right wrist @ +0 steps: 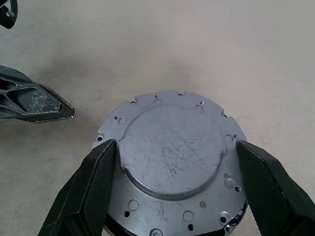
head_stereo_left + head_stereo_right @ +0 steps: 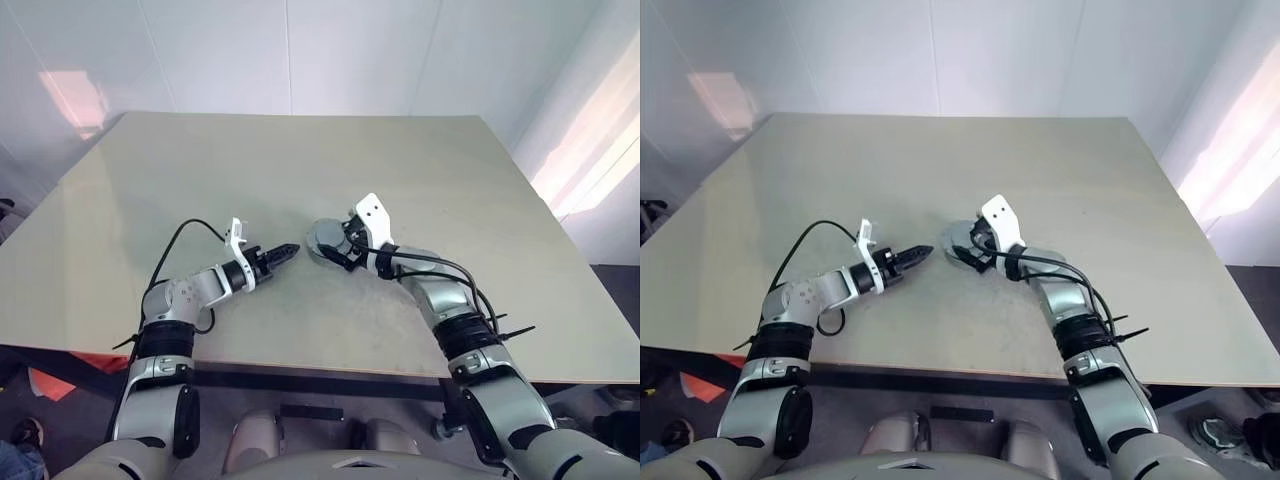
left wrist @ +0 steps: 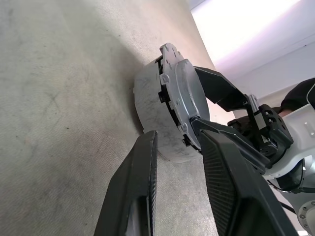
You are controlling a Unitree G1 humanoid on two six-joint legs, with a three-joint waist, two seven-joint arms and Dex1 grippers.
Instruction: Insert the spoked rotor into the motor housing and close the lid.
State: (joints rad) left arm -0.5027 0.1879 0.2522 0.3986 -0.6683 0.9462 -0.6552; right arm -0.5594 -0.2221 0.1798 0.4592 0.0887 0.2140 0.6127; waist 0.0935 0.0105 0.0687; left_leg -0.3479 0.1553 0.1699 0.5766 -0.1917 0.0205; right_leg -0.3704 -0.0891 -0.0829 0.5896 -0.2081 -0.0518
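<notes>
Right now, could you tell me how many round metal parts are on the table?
1: a grey round metal assembly sits on the table between the right gripper's open fingers, with the left gripper beside it. Other parts may be hidden inside it.

Lid [image 1: 170, 157]: grey metal, dull sheen, fine scratches. Table [image 1: 206, 54]: matt beige, faintly mottled. Claw fingers [image 3: 231, 182]: black ribbed plastic.
</notes>
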